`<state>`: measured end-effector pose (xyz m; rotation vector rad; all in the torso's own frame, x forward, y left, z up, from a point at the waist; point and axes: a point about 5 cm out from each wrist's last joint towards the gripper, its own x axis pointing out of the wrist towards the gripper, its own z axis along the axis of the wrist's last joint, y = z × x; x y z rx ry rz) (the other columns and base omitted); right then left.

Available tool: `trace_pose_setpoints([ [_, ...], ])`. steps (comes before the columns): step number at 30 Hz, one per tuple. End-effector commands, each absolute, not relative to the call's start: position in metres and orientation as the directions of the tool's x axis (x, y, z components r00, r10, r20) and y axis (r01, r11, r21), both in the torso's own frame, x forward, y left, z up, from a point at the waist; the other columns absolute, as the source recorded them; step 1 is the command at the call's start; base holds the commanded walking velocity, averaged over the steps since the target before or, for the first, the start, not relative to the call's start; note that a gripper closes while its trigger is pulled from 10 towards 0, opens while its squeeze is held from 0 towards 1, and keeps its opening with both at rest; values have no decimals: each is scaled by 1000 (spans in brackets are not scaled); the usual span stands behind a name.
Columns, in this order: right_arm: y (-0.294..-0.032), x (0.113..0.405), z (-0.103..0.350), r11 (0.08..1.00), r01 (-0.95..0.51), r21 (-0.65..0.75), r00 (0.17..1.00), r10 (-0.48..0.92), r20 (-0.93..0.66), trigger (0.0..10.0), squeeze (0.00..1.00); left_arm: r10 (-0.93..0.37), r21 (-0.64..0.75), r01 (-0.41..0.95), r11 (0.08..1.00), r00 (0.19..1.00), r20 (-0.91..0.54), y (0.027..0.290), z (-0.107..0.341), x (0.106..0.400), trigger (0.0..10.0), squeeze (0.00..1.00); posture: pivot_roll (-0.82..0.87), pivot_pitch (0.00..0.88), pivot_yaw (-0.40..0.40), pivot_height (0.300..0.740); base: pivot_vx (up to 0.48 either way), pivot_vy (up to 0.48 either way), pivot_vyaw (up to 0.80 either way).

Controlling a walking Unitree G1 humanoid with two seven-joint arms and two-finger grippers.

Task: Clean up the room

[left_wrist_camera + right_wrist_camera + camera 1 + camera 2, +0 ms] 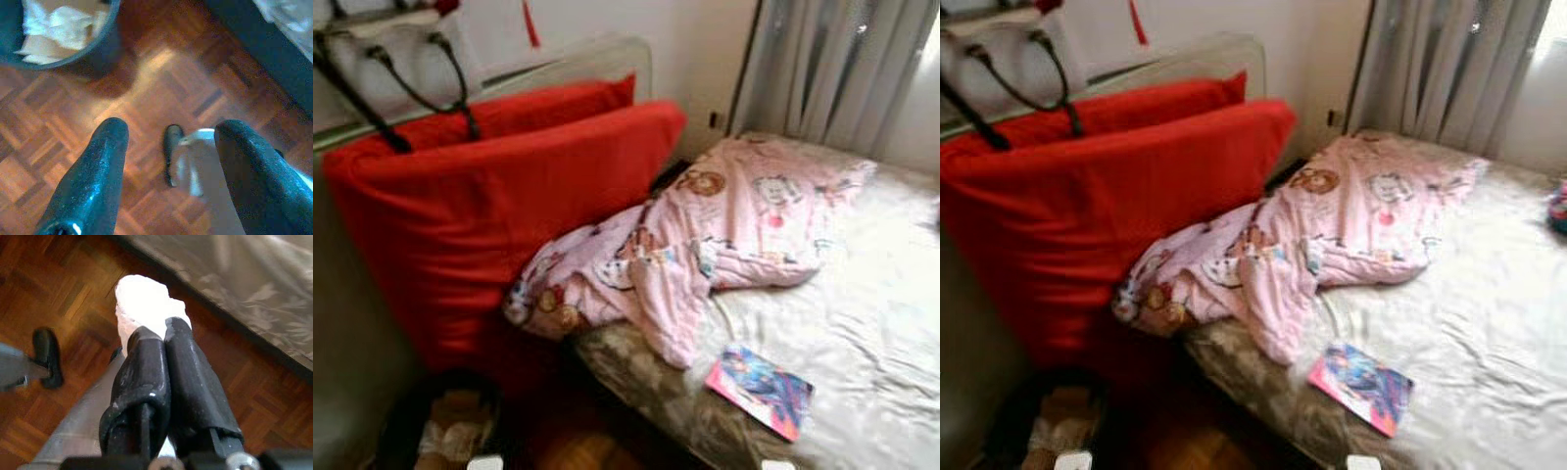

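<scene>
Reddish parquet floor (pixel 58 147) runs beside a bed with white sheet (pixel 862 333), where a crumpled pink patterned blanket (pixel 724 235) lies. Right gripper (pixel 161 328) pinches a crumpled white tissue wad (pixel 144 303) above the floor. Left gripper (pixel 168 132) hangs wide apart near a dark round bin of paper (pixel 63 54).

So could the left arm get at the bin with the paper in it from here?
Probably yes. The left pincer hangs open over bare wood floor, and the bin stands just ahead with nothing between. It would likely need to reach forward, and the right pincer already holds a white wad.
</scene>
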<state>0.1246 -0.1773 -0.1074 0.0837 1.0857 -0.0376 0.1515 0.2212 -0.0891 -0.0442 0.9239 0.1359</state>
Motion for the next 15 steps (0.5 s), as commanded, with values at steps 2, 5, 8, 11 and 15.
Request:
trace_pose_setpoints([
  [2, -175, 132, -105, 996, 64, 57, 491, 18, -871, 10000, 0, 110, 40, -136, 990, 560, -821, 225, -93, 140, 10000, 0, 23, 0, -17, 740, 0, 474, 0],
  [5, -175, 133, -105, 997, 61, 55, 492, 18, -870, 10000, 0, 111, 39, -138, 990, 561, -820, 226, -93, 140, 10000, 0, 26, 0, -19, 740, 0, 475, 0],
  [8, -176, 133, -105, 997, 57, 55, 493, 20, -870, 10000, 0, 112, 39, -140, 989, 562, -820, 226, -93, 141, 10000, 0, 26, 0, -19, 740, 0, 474, 0],
  [11, -176, 133, -104, 997, 50, 54, 494, 22, -869, 10000, 0, 112, 38, -142, 989, 563, -819, 225, -93, 141, 10000, 0, 29, 0, -21, 740, 0, 472, 0],
  [15, -176, 134, -104, 997, 49, 53, 495, 22, -868, 10000, 0, 114, 37, -146, 989, 565, -817, 225, -92, 142, 10000, 0, 31, 0, -21, 740, 0, 472, 0],
])
